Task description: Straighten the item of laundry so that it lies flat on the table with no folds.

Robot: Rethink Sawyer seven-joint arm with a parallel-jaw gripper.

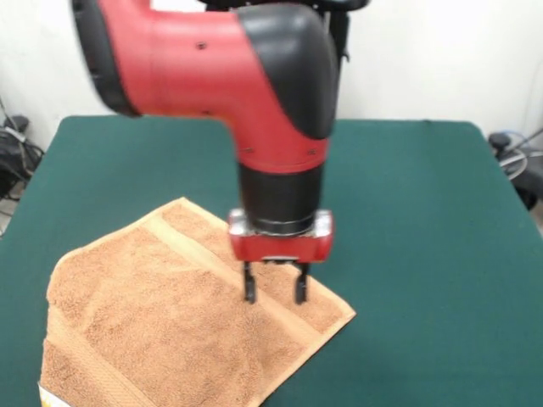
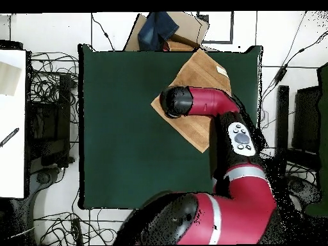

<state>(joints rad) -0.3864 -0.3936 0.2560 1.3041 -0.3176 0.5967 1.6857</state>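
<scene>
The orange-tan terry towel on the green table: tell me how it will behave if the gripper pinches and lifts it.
The orange-tan terry towel will probably droop limply from the pinch, since it lies soft and rumpled. Its looped pile likely grips the dark green felt-like table, so pushing may bunch it rather than slide it. The open gripper above it should lift it easily; it looks thin and light.

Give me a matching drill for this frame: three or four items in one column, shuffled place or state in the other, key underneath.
Column 1
1. orange-tan terry towel
2. red and black gripper
3. dark green felt table
4. small white-yellow tag

Column 2
A. jaws parted, pointing down over the towel's woven band
B. spread out at an angle to the table's edges
C. at the towel's corner, by the front view's bottom edge
D. lies under the towel, far wider than it

Pairs: 1-B, 2-A, 3-D, 4-C
</scene>
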